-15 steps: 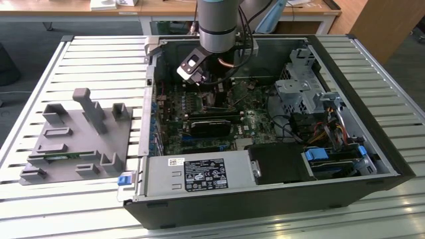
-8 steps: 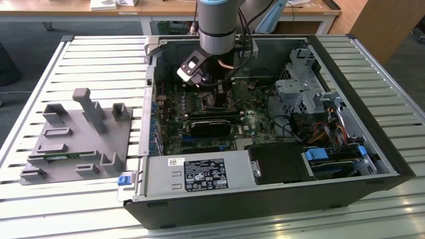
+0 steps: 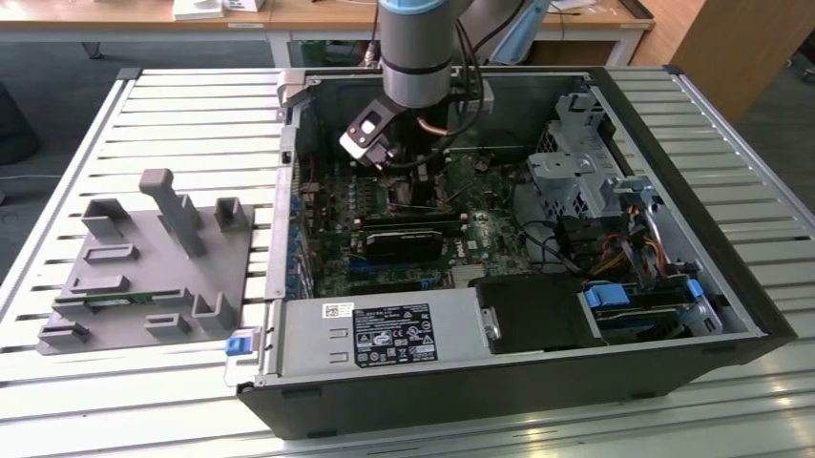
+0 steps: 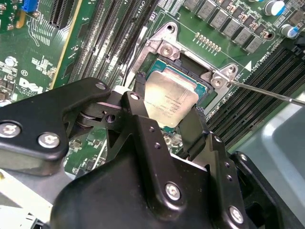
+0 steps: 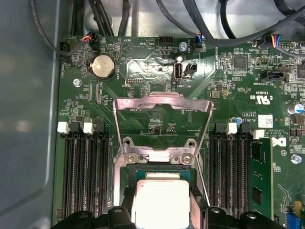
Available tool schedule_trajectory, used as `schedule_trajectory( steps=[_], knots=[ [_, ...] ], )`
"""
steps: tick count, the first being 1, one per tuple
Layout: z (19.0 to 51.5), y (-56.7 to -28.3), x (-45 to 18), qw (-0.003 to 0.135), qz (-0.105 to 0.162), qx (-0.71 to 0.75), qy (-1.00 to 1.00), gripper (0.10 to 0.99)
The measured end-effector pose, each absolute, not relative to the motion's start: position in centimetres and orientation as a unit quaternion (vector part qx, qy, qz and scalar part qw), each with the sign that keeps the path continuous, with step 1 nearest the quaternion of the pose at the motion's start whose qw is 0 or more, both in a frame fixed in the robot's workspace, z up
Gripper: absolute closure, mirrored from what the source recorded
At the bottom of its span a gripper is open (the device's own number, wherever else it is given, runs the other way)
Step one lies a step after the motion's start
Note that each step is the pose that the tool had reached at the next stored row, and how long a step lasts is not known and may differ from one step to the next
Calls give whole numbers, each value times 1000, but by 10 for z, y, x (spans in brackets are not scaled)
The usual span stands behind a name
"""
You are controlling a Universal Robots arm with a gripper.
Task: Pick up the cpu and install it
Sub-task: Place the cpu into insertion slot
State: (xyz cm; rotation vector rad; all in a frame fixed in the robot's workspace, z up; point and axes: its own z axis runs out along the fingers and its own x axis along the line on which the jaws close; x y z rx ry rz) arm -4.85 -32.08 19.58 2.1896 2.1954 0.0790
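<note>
The cpu (image 4: pixel 169 102) had a smooth silver-grey metal top with a dull sheen and a thin teal-green rim. The gripper (image 4: pixel 169 95) looked matt black, its screw heads shiny steel. The motherboard (image 5: pixel 143 67) was glossy green, and the socket bracket (image 5: pixel 162 98) was bare bright metal. In the exterior view the tray (image 3: pixel 128 286) was matt grey plastic, the slatted table (image 3: pixel 191 105) was smooth pale metal, and the computer case (image 3: pixel 510 391) was matt black.

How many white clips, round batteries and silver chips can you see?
In the first wrist view:
white clips: 4
battery: 1
cpu: 1
Total: 6
</note>
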Motion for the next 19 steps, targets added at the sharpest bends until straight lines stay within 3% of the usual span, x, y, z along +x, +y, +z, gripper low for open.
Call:
schedule_trajectory(
  steps=[13, 14, 19],
  knots=[
    [193, -320, -48, 20, 26, 707, 707, 541],
    [193, -320, -48, 20, 26, 707, 707, 478],
    [195, -320, -48, 20, 25, 707, 707, 478]
  ],
)
